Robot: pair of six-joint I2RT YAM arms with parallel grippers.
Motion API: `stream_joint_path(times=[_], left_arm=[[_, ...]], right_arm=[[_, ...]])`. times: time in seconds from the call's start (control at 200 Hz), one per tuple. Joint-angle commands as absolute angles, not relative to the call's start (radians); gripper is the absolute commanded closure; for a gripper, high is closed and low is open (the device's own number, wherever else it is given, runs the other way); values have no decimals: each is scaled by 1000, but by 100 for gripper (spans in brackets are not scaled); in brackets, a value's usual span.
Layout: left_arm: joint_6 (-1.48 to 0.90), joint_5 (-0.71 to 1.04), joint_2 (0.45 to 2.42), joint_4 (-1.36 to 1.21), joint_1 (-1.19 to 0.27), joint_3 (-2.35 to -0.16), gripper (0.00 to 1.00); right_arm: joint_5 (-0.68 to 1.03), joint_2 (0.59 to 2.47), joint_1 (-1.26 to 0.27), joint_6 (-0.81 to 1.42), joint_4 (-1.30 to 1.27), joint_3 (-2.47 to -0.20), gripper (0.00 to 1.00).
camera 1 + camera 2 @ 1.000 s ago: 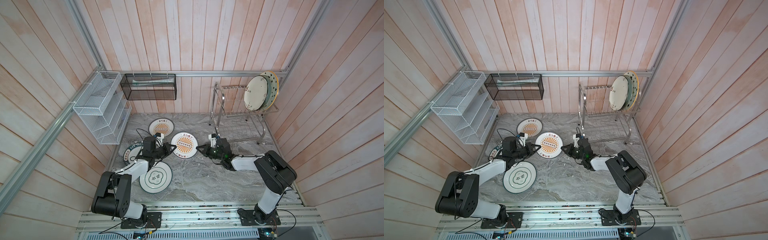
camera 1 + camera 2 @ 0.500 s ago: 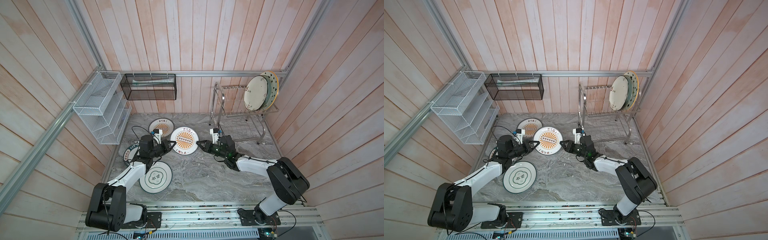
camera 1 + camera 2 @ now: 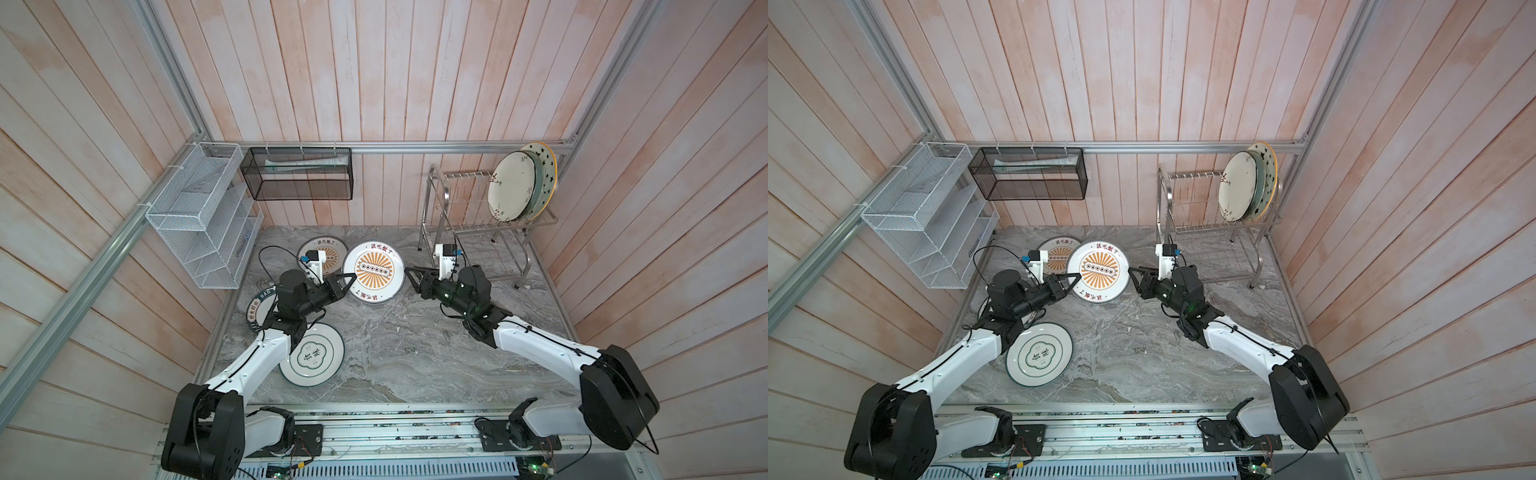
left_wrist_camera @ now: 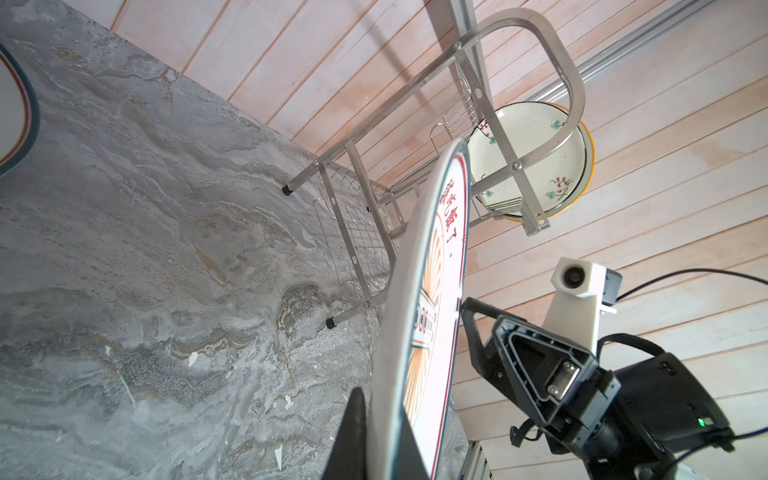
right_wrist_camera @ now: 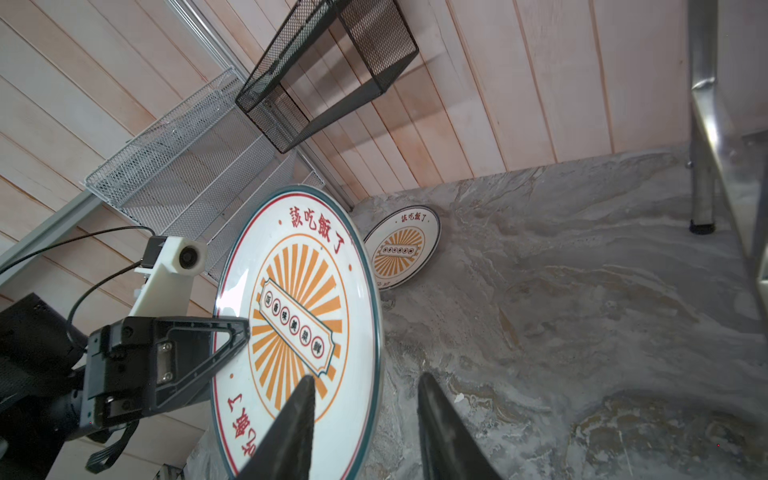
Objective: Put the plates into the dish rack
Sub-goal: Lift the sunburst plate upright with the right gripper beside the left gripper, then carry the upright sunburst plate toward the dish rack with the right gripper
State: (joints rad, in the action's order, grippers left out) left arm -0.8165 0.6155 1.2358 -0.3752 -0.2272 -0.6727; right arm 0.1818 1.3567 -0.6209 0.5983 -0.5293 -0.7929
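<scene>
While left pincer (image 3: pixel 351 279) pinches left rim of sunburst plate (image 3: pixel 374 272), plate is held tilted at centre of both top views. Right pincer (image 3: pixel 411 276) spread at plate's right rim. Dish rack (image 3: pixel 478 226) upper right; cream plate (image 3: pixel 513 187) and starred plate (image 3: pixel 548 166) upright in top tier. Second sunburst plate (image 3: pixel 328 249), ringed plate (image 3: pixel 311 355), lettered plate (image 3: pixel 257 305) flat on counter (image 3: pixel 415 345), centre left.

Left wrist view: sunburst plate edge-on, lower centre, clamped; rack behind, upper right.

Right wrist view: spread fingers (image 5: pixel 291 428) straddle plate rim, lower centre; contact cannot be told.
</scene>
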Motion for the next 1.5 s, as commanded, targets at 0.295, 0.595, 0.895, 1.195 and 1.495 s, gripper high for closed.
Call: stream_joint_path(times=[0.295, 0.595, 0.895, 1.195, 1.495], left_arm=[[-850, 590, 1250, -550, -277, -712, 100], [-811, 530, 1237, -698, -374, -684, 100], [-749, 526, 1239, -718, -443, -700, 100], [-741, 541, 1250, -706, -452, -713, 100], [-724, 537, 1266, -625, -453, -751, 94]], right_arm=[[175, 1229, -610, 467, -555, -749, 52], [397, 1265, -536, 587, -672, -709, 43], [594, 1304, -535, 642, -804, -701, 48], [702, 1330, -535, 676, -865, -713, 75], [731, 1328, -535, 681, -881, -722, 98]])
